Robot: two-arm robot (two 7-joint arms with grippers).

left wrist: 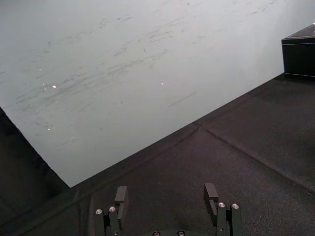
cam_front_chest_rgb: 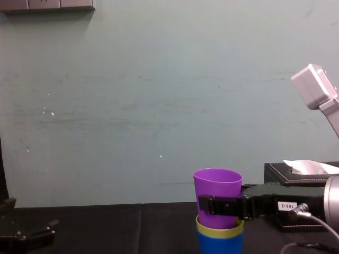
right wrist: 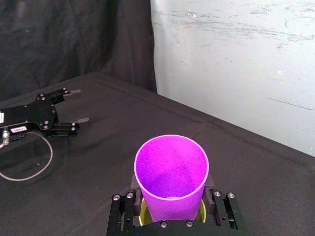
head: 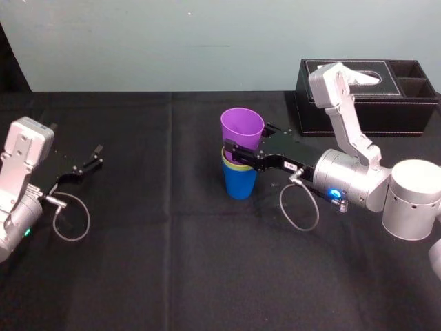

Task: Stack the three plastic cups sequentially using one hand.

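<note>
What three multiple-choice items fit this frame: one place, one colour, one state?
1. Where is the purple cup? A standing alone on the cloth; B in the yellow-green cup, atop the stack; C lying on its side.
2. Which colour is the bottom cup? A blue; B purple; C yellow-green.
3. How is the left gripper? A shut on a cup; B open, empty; C inside a cup.

B: it sits in the yellow-green cup, with the right gripper closed on it.
A: the blue cup is under both others.
B: its fingers are apart over bare cloth at the table's left.
</note>
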